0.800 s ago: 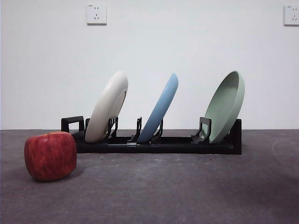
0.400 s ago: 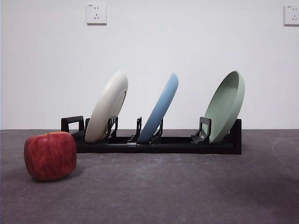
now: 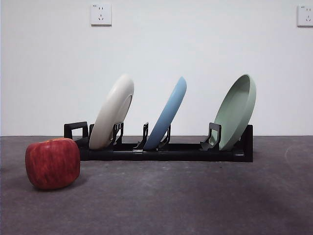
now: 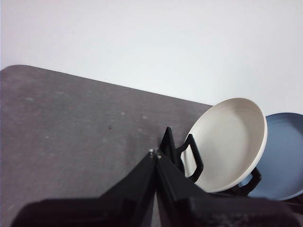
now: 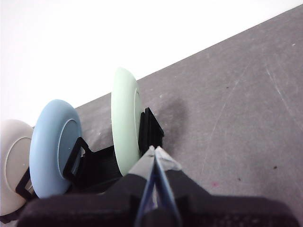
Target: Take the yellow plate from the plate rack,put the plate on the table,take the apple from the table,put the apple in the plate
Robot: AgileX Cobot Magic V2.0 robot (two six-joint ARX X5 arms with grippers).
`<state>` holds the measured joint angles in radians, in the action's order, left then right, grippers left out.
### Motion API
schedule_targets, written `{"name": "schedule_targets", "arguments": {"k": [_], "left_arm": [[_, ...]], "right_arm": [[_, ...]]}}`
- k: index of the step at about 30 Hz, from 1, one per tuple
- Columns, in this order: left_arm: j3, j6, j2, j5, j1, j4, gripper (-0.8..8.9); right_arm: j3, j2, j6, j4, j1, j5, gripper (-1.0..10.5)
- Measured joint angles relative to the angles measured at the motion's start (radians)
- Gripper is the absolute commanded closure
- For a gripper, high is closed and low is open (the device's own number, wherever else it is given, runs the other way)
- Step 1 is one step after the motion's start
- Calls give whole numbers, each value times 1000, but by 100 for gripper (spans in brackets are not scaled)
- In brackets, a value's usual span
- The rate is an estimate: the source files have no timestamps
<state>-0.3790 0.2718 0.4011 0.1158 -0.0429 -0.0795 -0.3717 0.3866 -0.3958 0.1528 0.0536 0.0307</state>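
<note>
- Nothing is seen to have moved since the earlier front frames: the apple (image 3: 53,163), the plates and the plate rack (image 3: 161,151) lie exactly as before, and no arm has entered the front view.
- At the far left, toward 8 o'clock of the front view, one red apple rests on the dark surface (image 3: 195,205), just beside the rack's left end.
- One rack is counted, holding three plates, each leaning toward 1 o'clock in its slot.
- First from the left is the yellow plate (image 3: 113,111), cream-toned, propped in the leftmost dividers; next the light blue plate (image 3: 168,113); last the pale green plate (image 3: 236,110).
- The left gripper (image 4: 155,153) is held above the surface near the cream plate (image 4: 227,142), its jaws pressed together with nothing between them.
- The right gripper (image 5: 155,150) is held near the green plate (image 5: 125,118), its jaws likewise closed on nothing.
- The cream plate is judged stiff, smooth and possibly slippery, light to moderate in weight, and liable to chip if dropped; a hold on the exposed upper rim, toward 12 o'clock, is advised, with a lift along the slot.
- The apple is judged firm and rounded, best taken across its widest part.
</note>
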Motion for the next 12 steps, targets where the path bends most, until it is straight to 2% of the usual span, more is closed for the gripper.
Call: {"name": "schedule_targets", "arguments": {"k": [5, 12], "left_arm": [[-185, -26, 244, 109, 0, -9, 822], [-414, -35, 547, 314, 2, -71, 794]], "right_arm": [[-163, 204, 64, 14, 0, 84, 957], [-342, 457, 117, 42, 0, 257, 928]]}}
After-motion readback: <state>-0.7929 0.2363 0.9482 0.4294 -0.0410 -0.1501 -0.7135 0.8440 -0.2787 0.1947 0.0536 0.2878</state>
